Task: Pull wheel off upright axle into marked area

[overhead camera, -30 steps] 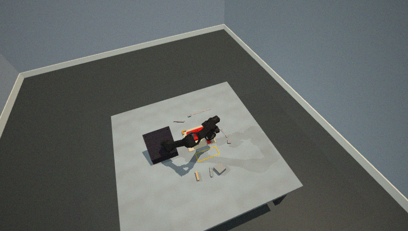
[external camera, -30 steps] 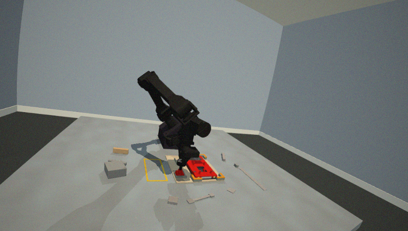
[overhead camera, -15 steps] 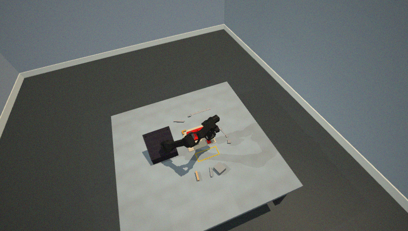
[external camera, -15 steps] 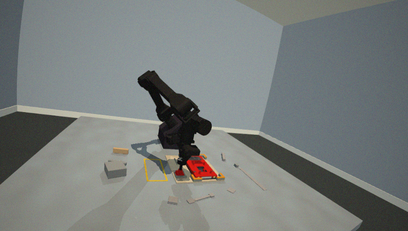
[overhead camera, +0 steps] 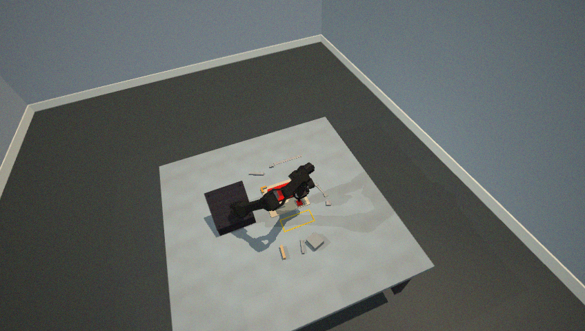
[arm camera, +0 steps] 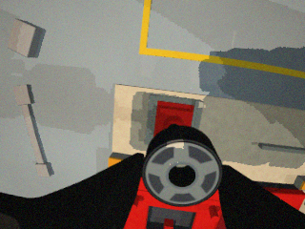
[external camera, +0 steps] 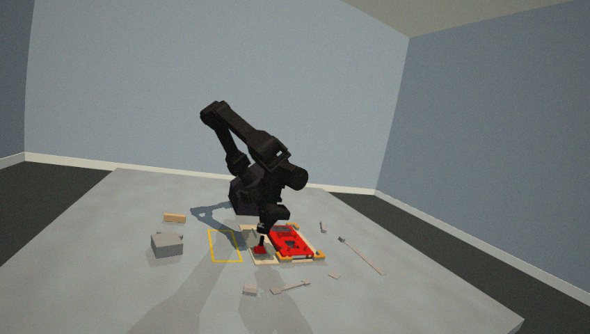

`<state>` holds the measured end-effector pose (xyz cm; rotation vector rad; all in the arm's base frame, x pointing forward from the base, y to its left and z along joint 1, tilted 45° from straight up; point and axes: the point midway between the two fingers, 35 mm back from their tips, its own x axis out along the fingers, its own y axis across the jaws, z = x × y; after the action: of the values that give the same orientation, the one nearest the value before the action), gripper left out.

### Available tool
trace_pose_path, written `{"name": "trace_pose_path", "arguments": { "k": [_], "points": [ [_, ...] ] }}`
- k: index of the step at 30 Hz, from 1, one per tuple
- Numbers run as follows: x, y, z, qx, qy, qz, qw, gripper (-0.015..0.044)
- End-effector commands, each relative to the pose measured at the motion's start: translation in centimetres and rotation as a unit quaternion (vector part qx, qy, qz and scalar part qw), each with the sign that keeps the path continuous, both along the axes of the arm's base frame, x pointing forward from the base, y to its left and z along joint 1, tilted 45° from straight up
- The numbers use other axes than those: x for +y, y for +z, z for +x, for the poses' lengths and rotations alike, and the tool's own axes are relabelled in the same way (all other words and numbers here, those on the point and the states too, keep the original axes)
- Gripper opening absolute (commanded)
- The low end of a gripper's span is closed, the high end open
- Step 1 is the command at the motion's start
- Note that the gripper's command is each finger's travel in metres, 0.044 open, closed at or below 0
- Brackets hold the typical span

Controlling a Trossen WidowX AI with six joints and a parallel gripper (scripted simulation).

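My gripper (overhead camera: 302, 192) (external camera: 264, 227) (arm camera: 181, 167) is shut on the black-tyred wheel (external camera: 261, 227) (arm camera: 182, 195), whose grey spoked face shows in the wrist view. The black upright axle (external camera: 261, 241) stands on a red base (overhead camera: 299, 203) (external camera: 259, 249) (arm camera: 174, 114). The wheel is over the axle, at about the height of its top; whether the tip is still inside the hub is hidden. The marked area, a yellow outline (overhead camera: 299, 225) (external camera: 227, 261) (arm camera: 145, 29), lies on the table beside the axle's board, with nothing standing in it.
The pale board (overhead camera: 269, 215) (external camera: 258, 266) (arm camera: 123, 95) also bears a red car-like body (external camera: 301, 248) (arm camera: 135, 215). A grey block (overhead camera: 314, 241) (external camera: 166, 247) and a tan bar (overhead camera: 283, 252) (external camera: 174, 218) lie beyond the outline. A small block (external camera: 249, 289) (arm camera: 21, 37) lies off the board's end.
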<state>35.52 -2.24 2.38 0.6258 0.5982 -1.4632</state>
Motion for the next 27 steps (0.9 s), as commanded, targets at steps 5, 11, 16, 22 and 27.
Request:
{"name": "trace_pose_path", "arguments": {
  "k": [5,11,16,22,27],
  "points": [
    [1.1,1.1,-0.1,-0.002,0.003,0.001,1.000,0.0000],
    [-0.3,2.8,-0.8,-0.002,0.003,0.002,1.000,0.0000],
    [-1.6,4.3,-1.6,-0.003,0.003,0.003,1.000,0.0000],
    [-3.0,5.9,-2.8,-0.003,0.003,0.003,1.000,0.0000],
    [-4.2,7.2,-3.8,-0.004,0.003,0.002,1.000,0.0000]
  ]
}}
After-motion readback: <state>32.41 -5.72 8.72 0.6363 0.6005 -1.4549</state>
